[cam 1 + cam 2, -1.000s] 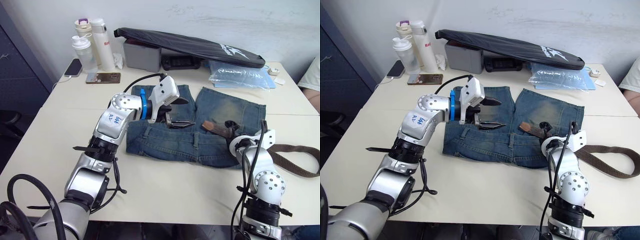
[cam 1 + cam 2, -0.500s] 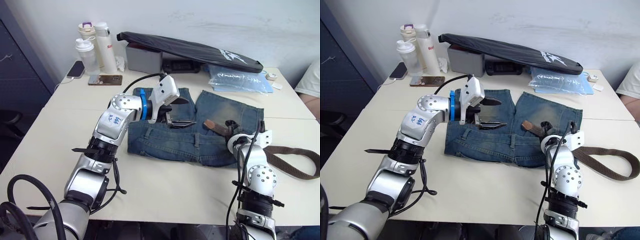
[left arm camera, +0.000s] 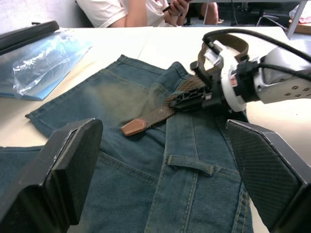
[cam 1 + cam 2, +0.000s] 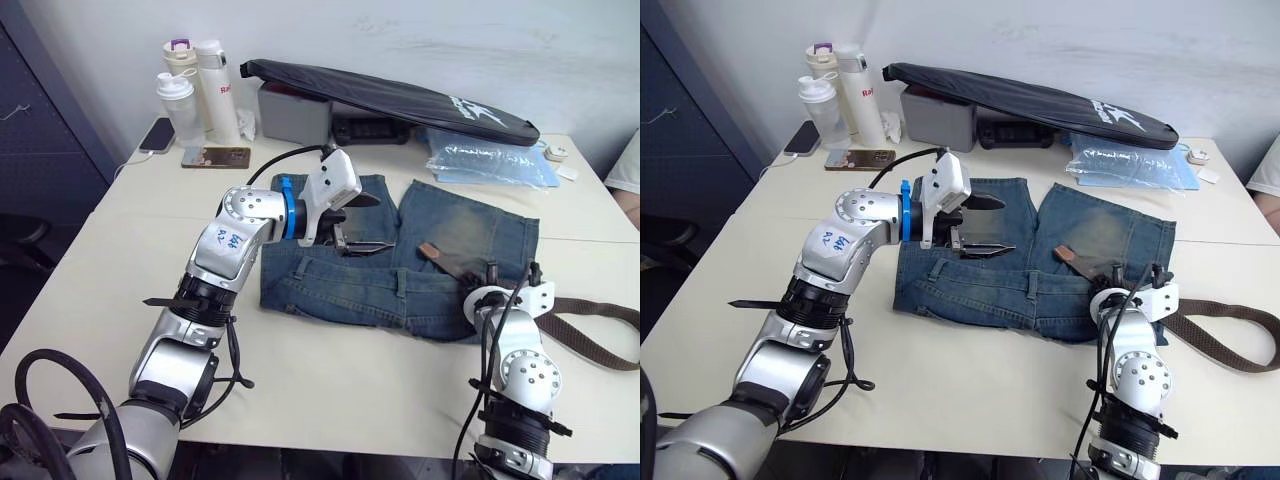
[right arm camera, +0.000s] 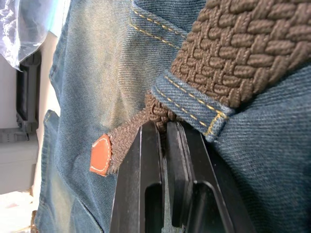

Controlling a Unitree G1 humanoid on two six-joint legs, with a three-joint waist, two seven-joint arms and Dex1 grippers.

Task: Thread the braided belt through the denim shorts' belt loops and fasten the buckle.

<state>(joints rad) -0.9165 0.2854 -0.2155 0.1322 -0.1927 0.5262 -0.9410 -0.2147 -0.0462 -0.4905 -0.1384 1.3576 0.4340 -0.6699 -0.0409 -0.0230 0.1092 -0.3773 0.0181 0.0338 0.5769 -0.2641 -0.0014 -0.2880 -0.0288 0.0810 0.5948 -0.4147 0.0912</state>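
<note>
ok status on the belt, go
Left claw open, hovering over the denim shorts. Right claw shut on the braided belt, tan tip through one belt loop. Nothing blocking.

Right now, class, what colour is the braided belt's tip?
Orange-tan tip on the brown braided belt; clearest in right wrist view.

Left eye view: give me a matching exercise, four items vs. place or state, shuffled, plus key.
Items:
1. belt
2. shorts
3. left hand
4. right hand

Places or states:
A. open, hovering over the shorts
B. spread flat mid-table
C. shut on the belt at the waistband
D. tan tip on the denim, rest trailing off to the robot's right

Pairs: 1-D, 2-B, 3-A, 4-C
</note>
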